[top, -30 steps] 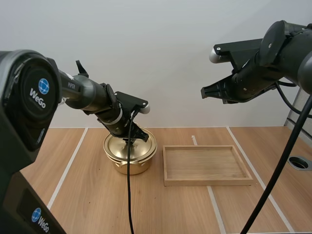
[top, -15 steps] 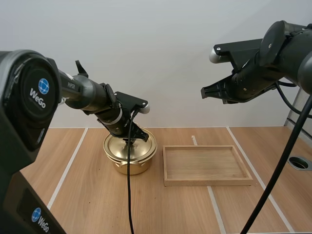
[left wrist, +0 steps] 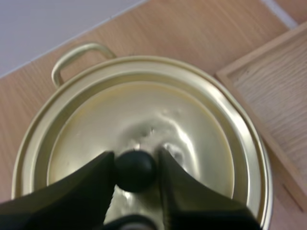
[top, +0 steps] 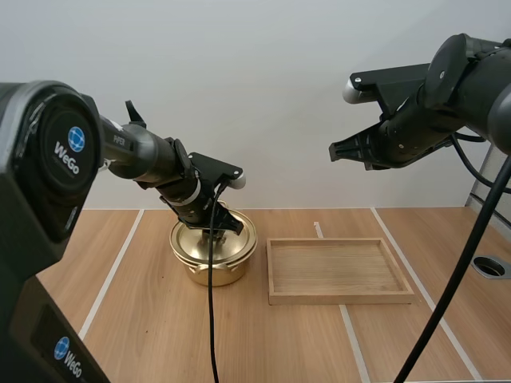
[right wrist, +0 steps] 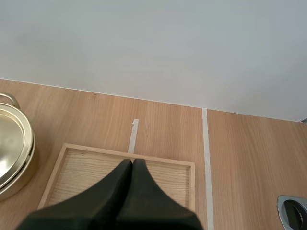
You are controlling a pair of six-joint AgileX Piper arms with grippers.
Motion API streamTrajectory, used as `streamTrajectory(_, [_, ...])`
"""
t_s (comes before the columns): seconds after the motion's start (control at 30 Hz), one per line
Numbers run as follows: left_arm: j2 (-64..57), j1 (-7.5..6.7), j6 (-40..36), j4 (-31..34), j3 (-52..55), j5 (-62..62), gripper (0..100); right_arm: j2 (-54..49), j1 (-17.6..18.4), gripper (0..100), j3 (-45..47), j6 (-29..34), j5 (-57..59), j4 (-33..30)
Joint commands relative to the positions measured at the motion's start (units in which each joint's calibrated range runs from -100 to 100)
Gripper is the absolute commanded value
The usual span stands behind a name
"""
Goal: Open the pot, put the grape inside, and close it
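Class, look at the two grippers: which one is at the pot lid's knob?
The left gripper, opening around the black knob on the lid; the right gripper hangs shut, high above the wooden tray.

WeGo in white on the left arm's big round joint cap, WeGo again on the base housing below, PiPER along the forearm

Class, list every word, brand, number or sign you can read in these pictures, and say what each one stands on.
"WeGo": on the left arm's big round housing, under a blue globe logo.
"WeGo": again on the left arm's lower housing.
"PiPER": small white letters on the left arm's link, barely legible.
Nothing is written on the pot, its lid or the wooden tray.
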Motion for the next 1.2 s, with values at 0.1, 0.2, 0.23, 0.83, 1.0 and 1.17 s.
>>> streamTrajectory(0.1, [1.15, -0.15, 0.56, 0.5, 0.68, 3.66, 100, -0.82, -0.21, 0, 0.13, -0.43, -0.97, 0.17])
streamTrajectory(0.2, [1.02, -0.15, 0.63, 0.5, 0.68, 3.66, 100, -0.82, -0.21, 0, 0.13, -0.43, -0.97, 0.17])
streamTrajectory(0.23, [0.68, -0.15, 0.89, 0.5, 0.56, 3.85, 100, -0.82, -0.21, 0, 0.13, -0.43, -0.97, 0.17])
streamTrajectory(0.83, [-12.78, -0.15, -2.88, 3.34, -28.27, 30.37, 100, -0.82, -0.21, 0, 0.13, -0.43, 1.2, 0.22])
streamTrajectory(1.0, [-16.15, -0.15, -5.41, 7.64, -33.64, 31.77, 100, -0.82, -0.21, 0, 0.13, -0.43, 1.85, 0.22])
streamTrajectory(1.17, [-19.33, -0.15, -5.51, 8.65, -34.5, 32.08, 75, -0.82, -0.21, 0, 0.13, -0.43, 2.2, 1.26])
